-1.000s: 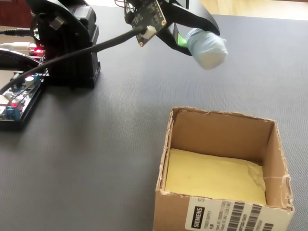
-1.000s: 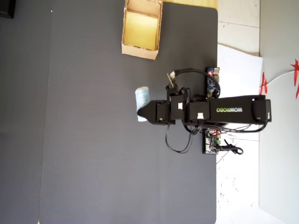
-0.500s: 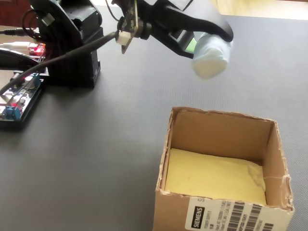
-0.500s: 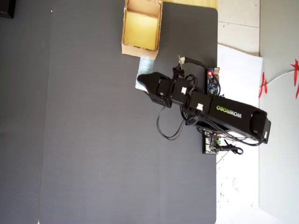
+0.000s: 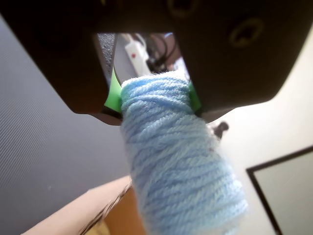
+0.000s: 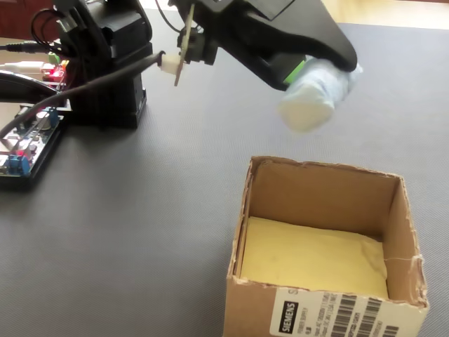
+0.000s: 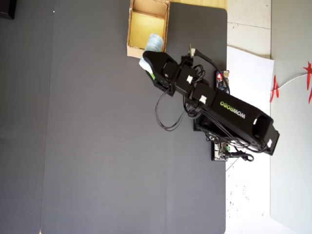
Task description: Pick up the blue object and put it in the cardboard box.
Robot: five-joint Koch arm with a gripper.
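The blue object (image 5: pixel 181 166) is a pale blue roll of yarn that fills the middle of the wrist view. My gripper (image 5: pixel 154 95) is shut on it, with green pads pressing both its sides. In the fixed view the blue object (image 6: pixel 316 95) hangs in the air just beyond the far wall of the cardboard box (image 6: pixel 393 214), whose yellowish inside is bare. From overhead, the blue object (image 7: pixel 153 45) juts from my gripper (image 7: pixel 150 61) over the near edge of the cardboard box (image 7: pixel 131 22).
The arm's black base (image 6: pixel 105 63) and circuit boards (image 6: pixel 28 140) stand at the left of the fixed view. A dark grey mat (image 7: pixel 97 146) covers the table. White paper (image 7: pixel 248 73) lies beside the base.
The arm has swung toward the box with the blue object in its grip. The object went from mid-mat to the box's near edge.
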